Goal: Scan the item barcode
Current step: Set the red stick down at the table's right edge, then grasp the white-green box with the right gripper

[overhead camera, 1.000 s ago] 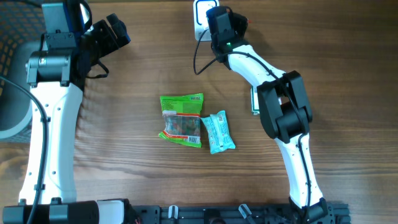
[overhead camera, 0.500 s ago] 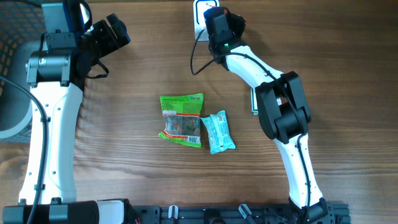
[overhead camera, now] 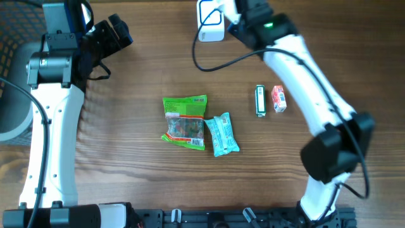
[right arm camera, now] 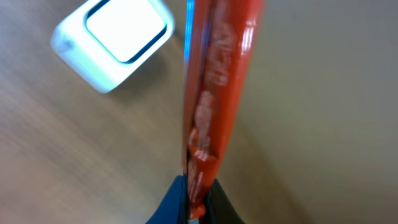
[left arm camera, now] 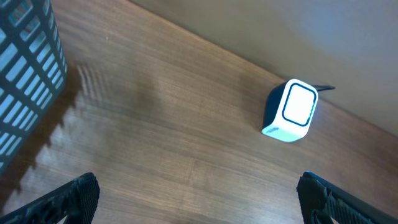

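An orange-red snack packet [right arm camera: 214, 81] stands on edge in my right gripper [right arm camera: 198, 193], which is shut on its lower end. The white barcode scanner [right arm camera: 112, 40] sits just left of the packet in the right wrist view. From overhead the scanner [overhead camera: 210, 19] is at the table's far edge, with the right gripper [overhead camera: 239, 14] right beside it; the packet is hidden there. My left gripper [left arm camera: 199, 199] is open with nothing between its fingers, hovering at the far left [overhead camera: 117, 33], and its view shows the scanner [left arm camera: 292, 111] ahead.
A green packet [overhead camera: 185, 120] and a light-blue packet [overhead camera: 221, 134] lie mid-table. A small green-and-white box [overhead camera: 259, 101] and a small red-and-white packet [overhead camera: 278, 99] lie to their right. A mesh basket [left arm camera: 25, 74] stands at the left edge. The right arm's black cable [overhead camera: 209, 63] loops forward.
The right arm's elbow swung out to the right, uncovering the two small items. Its gripper shifted right, off the scanner's top. The left arm has not moved.
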Available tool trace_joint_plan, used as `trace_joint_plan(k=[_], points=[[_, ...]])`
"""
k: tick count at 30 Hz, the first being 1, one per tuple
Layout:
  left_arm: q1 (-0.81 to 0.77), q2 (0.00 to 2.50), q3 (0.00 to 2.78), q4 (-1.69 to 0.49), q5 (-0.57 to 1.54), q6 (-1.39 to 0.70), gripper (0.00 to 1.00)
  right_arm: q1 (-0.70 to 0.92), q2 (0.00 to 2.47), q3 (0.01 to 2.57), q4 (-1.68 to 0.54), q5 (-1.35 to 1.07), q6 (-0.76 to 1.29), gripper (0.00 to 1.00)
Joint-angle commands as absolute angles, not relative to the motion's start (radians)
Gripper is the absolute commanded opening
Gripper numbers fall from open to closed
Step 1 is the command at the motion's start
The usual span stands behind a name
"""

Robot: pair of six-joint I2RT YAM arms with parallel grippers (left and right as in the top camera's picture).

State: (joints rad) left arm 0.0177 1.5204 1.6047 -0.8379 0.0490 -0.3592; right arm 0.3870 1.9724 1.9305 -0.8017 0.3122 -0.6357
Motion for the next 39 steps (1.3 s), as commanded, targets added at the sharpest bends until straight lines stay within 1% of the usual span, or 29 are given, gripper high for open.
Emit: trace_joint_plan(k=[1, 3, 6, 8, 11, 15, 16, 17, 18, 21, 26, 28, 30, 31, 33, 34, 36, 39], points=[[0.017, 1.524, 1.605, -0.836, 0.032, -0.344, 1.00, 0.271, 1.915, 1.929, -0.999, 0.072, -0.513, 0.04], [0.017, 1.524, 1.605, -0.836, 0.032, -0.344, 1.00, 0.160, 1.913, 1.925, -1.175, -0.064, -0.490, 0.04], [0.017, 1.524, 1.605, -0.836, 0.032, -0.344, 1.00, 0.010, 1.919, 1.832, -1.256, -0.105, -0.443, 0.04], [0.017, 1.524, 1.605, -0.836, 0.032, -0.344, 1.00, -0.073, 1.919, 1.721, -1.229, -0.106, -0.443, 0.04], [0.017, 1.524, 1.605, -0.836, 0.032, -0.344, 1.00, -0.163, 1.919, 1.509, -1.096, -0.106, -0.443, 0.04], [0.017, 1.524, 1.605, -0.836, 0.032, -0.344, 1.00, -0.187, 1.919, 1.318, -0.914, -0.097, -0.445, 0.05], [0.017, 1.524, 1.605, -0.836, 0.032, -0.344, 1.00, -0.187, 1.919, 1.294, -0.886, -0.073, -0.442, 0.24], [0.017, 1.524, 1.605, -0.836, 0.032, -0.344, 1.00, -0.187, 1.919, 1.271, -0.863, -0.043, -0.441, 0.49], [0.017, 1.524, 1.605, -0.836, 0.032, -0.344, 1.00, -0.187, 1.919, 1.265, -0.855, -0.024, -0.441, 0.52], [0.017, 1.524, 1.605, -0.836, 0.032, -0.344, 1.00, -0.187, 1.917, 1.278, -0.843, 0.054, -0.379, 0.54], [0.017, 1.524, 1.605, -0.836, 0.032, -0.344, 1.00, -0.187, 1.863, 1.400, -0.926, 0.059, -0.345, 0.57], [0.017, 1.524, 1.605, -0.836, 0.032, -0.344, 1.00, -0.186, 1.814, 1.440, -0.958, 0.000, -0.329, 0.57], [0.017, 1.524, 1.605, -0.836, 0.032, -0.344, 1.00, -0.186, 1.770, 1.443, -0.962, -0.140, -0.329, 0.59], [0.017, 1.524, 1.605, -0.836, 0.032, -0.344, 1.00, -0.186, 1.756, 1.443, -0.965, -0.239, -0.329, 0.62], [0.017, 1.524, 1.605, -0.836, 0.032, -0.344, 1.00, -0.186, 1.750, 1.443, -0.981, -0.422, -0.321, 0.71], [0.017, 1.524, 1.605, -0.836, 0.032, -0.344, 1.00, -0.186, 1.751, 1.439, -0.986, -0.469, -0.284, 0.71], [0.017, 1.524, 1.605, -0.836, 0.032, -0.344, 1.00, -0.180, 1.752, 1.422, -0.986, -0.487, -0.213, 0.71], [0.017, 1.524, 1.605, -0.836, 0.032, -0.344, 1.00, -0.120, 1.752, 1.377, -0.978, -0.422, -0.192, 0.70]])
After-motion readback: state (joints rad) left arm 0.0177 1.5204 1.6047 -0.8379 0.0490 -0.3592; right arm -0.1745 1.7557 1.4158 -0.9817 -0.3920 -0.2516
